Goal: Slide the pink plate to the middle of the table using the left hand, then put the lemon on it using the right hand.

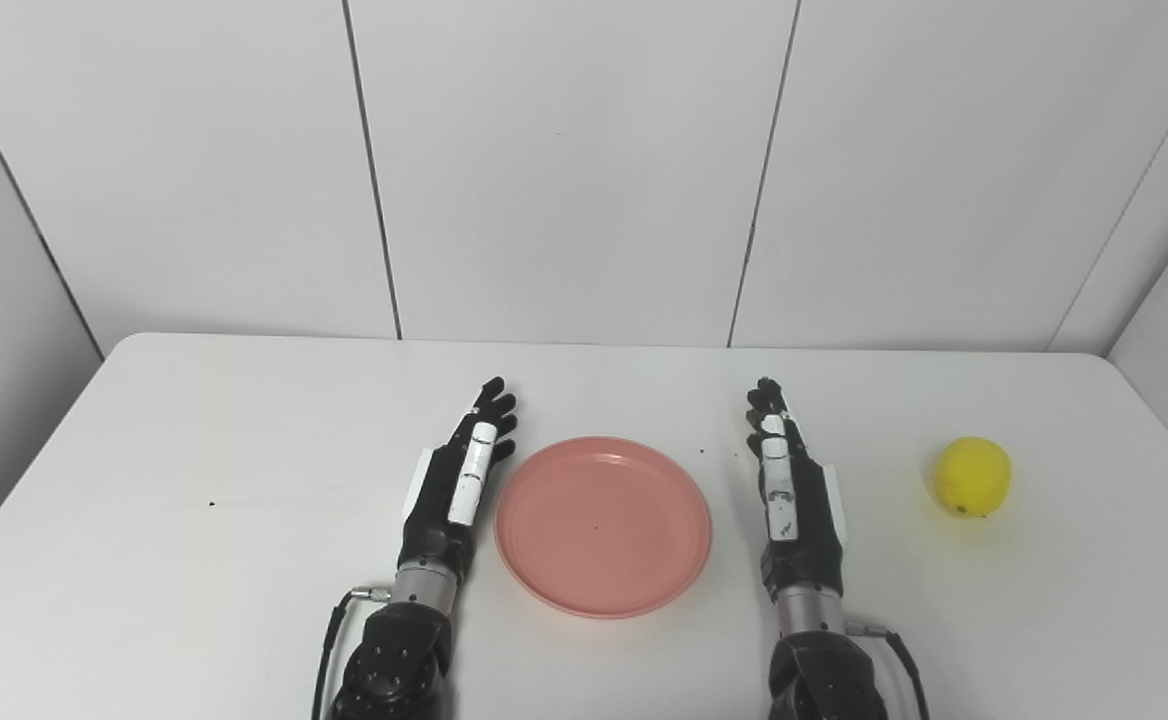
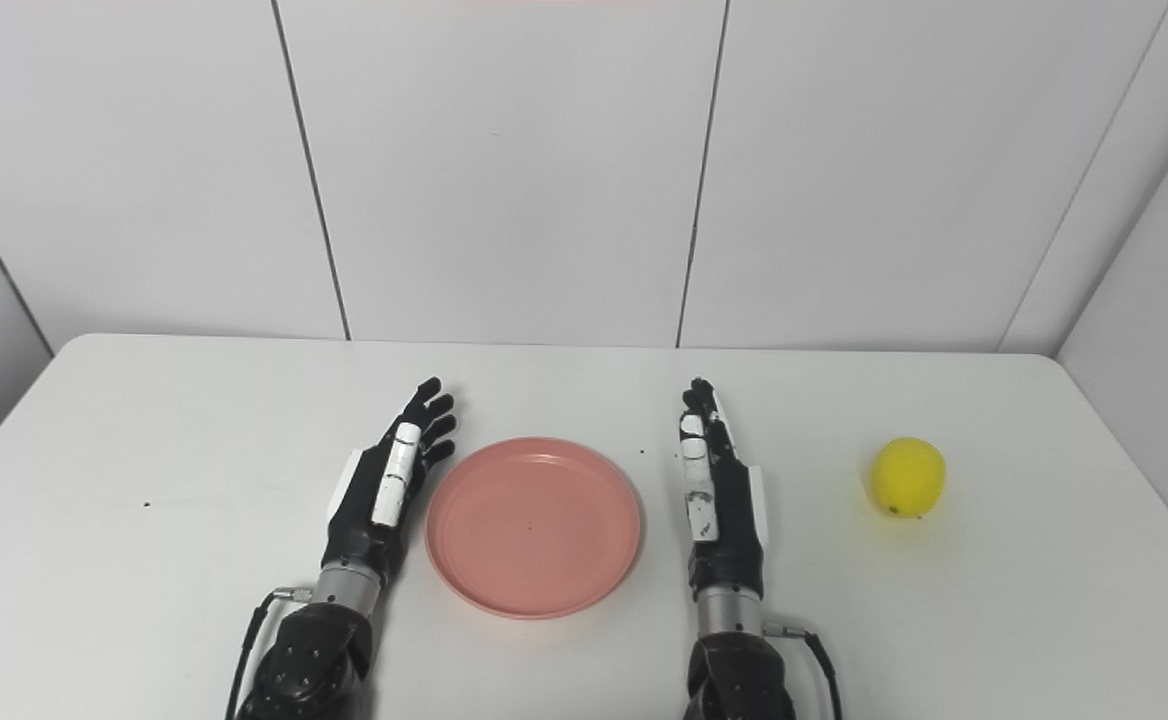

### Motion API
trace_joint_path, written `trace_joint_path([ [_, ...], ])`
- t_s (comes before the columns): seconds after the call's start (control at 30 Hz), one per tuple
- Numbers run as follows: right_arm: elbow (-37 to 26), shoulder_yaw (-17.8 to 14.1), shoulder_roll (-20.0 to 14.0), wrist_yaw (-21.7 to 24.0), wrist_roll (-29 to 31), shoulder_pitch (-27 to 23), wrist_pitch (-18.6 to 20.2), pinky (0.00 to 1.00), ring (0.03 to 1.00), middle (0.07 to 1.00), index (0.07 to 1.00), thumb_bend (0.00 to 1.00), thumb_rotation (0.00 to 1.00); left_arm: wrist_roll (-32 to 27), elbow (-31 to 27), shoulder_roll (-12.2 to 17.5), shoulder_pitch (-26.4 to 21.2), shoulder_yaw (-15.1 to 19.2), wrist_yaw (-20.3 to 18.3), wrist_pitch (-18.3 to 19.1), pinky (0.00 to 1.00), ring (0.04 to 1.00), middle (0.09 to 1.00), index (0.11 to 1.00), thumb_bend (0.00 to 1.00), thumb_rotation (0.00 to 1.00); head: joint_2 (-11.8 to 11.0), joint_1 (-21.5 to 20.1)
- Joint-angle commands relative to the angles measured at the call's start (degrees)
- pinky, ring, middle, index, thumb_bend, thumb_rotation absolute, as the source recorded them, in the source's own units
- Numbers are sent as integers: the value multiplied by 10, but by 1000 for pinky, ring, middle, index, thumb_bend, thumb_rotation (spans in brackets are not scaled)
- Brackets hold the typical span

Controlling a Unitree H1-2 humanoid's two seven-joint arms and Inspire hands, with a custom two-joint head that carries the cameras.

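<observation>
A pink plate [image 1: 602,523] lies flat on the white table [image 1: 194,480], near the middle, between my two hands. My left hand [image 1: 459,470] is open with fingers stretched out, right beside the plate's left rim; I cannot tell if it touches it. My right hand [image 1: 789,480] is open and empty, a little to the right of the plate, apart from it. A yellow lemon [image 1: 971,476] sits on the table well to the right of my right hand. Nothing lies on the plate.
A white panelled wall [image 1: 564,170] stands behind the table's far edge. The table's right edge runs well to the right of the lemon.
</observation>
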Motion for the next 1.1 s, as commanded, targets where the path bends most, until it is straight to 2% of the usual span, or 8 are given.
trace_joint_path([
  [0.0,-29,0,1,4,0,-8,-9,972,949,923,921,687,976,8,13,-1,4,2,10,-13,870,896,909,893,590,1000,0,-1],
  [0.13,-47,0,-6,2,-9,-5,5,999,985,940,937,731,992,1,12,-2,5,3,5,-10,874,900,912,898,593,1000,-4,-3],
  [0.23,-56,-5,-21,-6,-29,-4,-5,1000,974,944,939,735,999,2,16,-3,4,3,7,-14,876,901,914,899,584,1000,-13,-15],
  [0.33,-70,-16,-31,-18,-42,-6,3,1000,976,947,937,713,928,-2,19,-1,4,4,3,-16,877,903,918,904,576,1000,-18,-26],
  [0.47,-81,-27,-53,-54,-113,-6,10,973,950,933,932,659,904,-20,24,-1,4,7,-10,-20,886,909,923,912,580,1000,-22,-39],
  [0.7,-104,-43,-75,-93,-183,-5,33,896,924,923,929,665,658,-42,26,4,5,11,-31,-23,888,911,917,905,577,1000,-19,-69],
  [0.9,-107,-46,-78,-112,-215,-8,47,907,934,935,938,687,550,-74,31,9,0,22,-53,-24,905,924,927,915,569,1000,-16,-124],
  [1.07,-101,-42,-80,-144,-291,-17,99,864,913,921,928,766,514,-89,38,20,-6,26,-69,-24,929,939,940,929,559,1000,-20,-154],
])
